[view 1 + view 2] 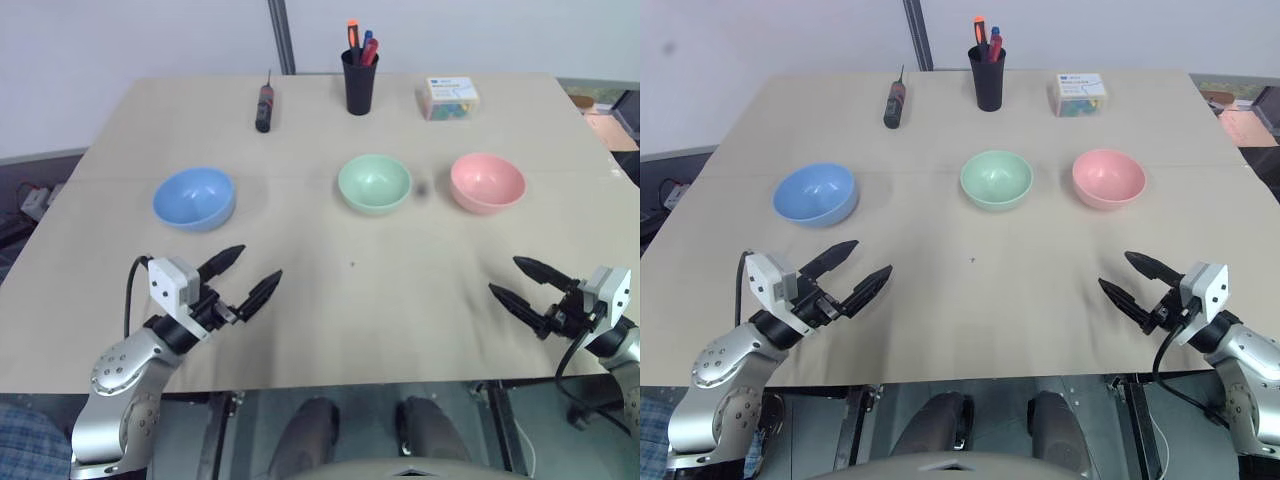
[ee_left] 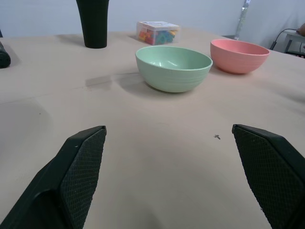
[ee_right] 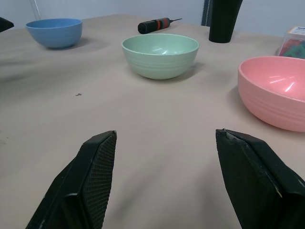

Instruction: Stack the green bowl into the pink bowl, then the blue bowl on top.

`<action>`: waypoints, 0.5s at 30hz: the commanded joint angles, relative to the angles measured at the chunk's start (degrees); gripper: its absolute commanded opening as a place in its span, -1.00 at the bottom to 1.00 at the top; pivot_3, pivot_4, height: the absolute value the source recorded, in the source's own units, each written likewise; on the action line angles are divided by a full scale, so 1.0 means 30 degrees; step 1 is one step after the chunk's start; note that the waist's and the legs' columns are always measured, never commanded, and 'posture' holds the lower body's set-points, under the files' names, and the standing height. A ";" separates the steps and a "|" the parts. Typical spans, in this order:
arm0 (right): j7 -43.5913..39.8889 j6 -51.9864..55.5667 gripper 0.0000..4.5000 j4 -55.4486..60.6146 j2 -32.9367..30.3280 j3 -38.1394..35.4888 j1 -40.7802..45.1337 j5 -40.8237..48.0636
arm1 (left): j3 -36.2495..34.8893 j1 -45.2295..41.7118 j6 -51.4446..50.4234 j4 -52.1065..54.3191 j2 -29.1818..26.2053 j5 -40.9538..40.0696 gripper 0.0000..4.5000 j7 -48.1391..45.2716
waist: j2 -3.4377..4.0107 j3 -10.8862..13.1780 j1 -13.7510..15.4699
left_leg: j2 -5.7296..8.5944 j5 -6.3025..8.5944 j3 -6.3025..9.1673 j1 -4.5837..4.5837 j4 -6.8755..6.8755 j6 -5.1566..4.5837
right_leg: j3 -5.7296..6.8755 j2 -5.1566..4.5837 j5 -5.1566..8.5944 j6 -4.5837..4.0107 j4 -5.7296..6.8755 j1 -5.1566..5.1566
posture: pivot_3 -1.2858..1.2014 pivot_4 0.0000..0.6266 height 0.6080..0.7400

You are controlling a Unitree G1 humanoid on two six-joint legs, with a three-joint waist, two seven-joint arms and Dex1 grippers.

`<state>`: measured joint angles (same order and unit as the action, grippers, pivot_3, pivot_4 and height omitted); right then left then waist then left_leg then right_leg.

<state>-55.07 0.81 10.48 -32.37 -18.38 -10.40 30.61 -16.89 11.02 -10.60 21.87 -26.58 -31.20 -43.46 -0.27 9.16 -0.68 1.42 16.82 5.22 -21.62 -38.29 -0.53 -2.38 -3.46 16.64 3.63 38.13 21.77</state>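
Three bowls stand in a row across the middle of the table: the blue bowl (image 1: 194, 198) on the left, the green bowl (image 1: 375, 184) in the centre, the pink bowl (image 1: 487, 183) on the right. All are upright, apart and hold nothing. My left gripper (image 1: 252, 272) hovers open over the near left of the table, short of the blue bowl. Over the near right, my right gripper (image 1: 517, 281) is open too, well short of the pink bowl. The green bowl (image 2: 174, 67) and pink bowl (image 3: 274, 90) lie ahead of both wrist cameras.
Along the far edge stand a black pen cup (image 1: 360, 80) with pens, a red-and-black screwdriver (image 1: 265, 106) and a small clear box (image 1: 449, 98) of coloured pieces. The tan table (image 1: 330, 290) ends just behind my grippers.
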 commanded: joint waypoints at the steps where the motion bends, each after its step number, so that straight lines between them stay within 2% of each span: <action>1: -0.0038 -0.0390 0.55 0.0637 -0.0142 -0.0186 0.0050 0.0072 | 0.0079 -0.0071 0.0537 0.0297 0.0055 0.0027 1.00 0.0030 | 0.0000 0.0000 0.0001 | 0.0000 0.0000 -0.0001 0.0000 0.0000 0.0000 | 0.0000 0.0000 0.0000 0.0000 0.0000 -0.0001 | 0.03 -0.52 1.00; 15: 0.0064 -0.0067 0.55 0.0792 -0.0240 -0.0024 0.0272 -0.0038 | 0.0448 0.0144 0.1056 0.0431 0.0232 -0.0011 1.00 -0.0093 | 0.0001 0.0000 0.0002 | 0.0000 0.0000 0.0000 0.0000 -0.0001 0.0000 | 0.0001 0.0005 0.0000 0.0000 0.0000 -0.0001 | 0.03 -0.52 1.00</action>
<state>-54.93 1.03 10.71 -32.37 -17.94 -9.86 30.16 -15.19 11.38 -8.74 21.87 -25.72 -30.63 -43.42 -0.27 9.16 -0.67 1.42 16.82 5.22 -21.62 -38.29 -0.53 -2.37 -3.44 16.64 3.63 38.13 21.77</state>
